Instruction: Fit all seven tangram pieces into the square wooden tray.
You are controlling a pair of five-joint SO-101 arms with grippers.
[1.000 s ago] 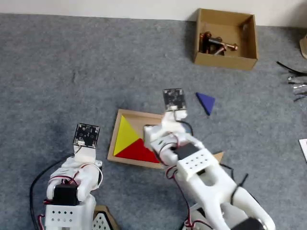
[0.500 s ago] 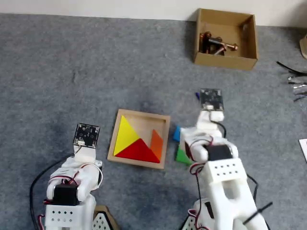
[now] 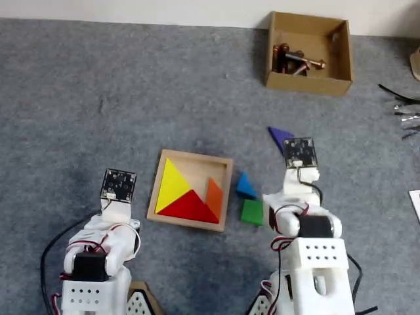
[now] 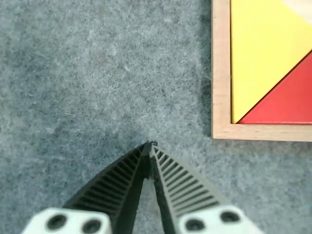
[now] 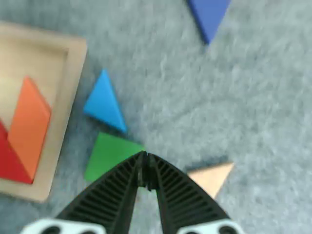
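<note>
High view: wooden tray (image 3: 157, 197) sits just left of frame centre on grey carpet (image 3: 98, 98). Inside it, a yellow triangle (image 3: 172, 186) is on the left, a red triangle (image 3: 190, 207) is along the bottom edge touching it, and an orange piece (image 3: 214, 191) is against the right wall. Bare wood shows at the tray's top right. A light blue triangle (image 3: 246, 186) lies just right of the tray, with a green square (image 3: 251, 212) right below it. A dark blue triangle (image 3: 281, 135) is further up and right, partly under the right arm (image 3: 308, 236). Left arm (image 3: 98, 252) is at lower left, beside the tray. A cardboard box (image 3: 308, 82) with metal parts (image 3: 295, 62) sits at upper right.

Left wrist view: left gripper (image 4: 148, 145) is clenched, with nothing between the fingers. It's over carpet, near the tray corner that holds yellow and red.

Right wrist view: right gripper (image 5: 145, 158) is also clenched and empty — tips sit at the green square's corner, contact unclear. A tan triangle (image 5: 212, 178) lies just beside it on the other side. Light blue is between green and dark blue, near the tray rim.
</note>
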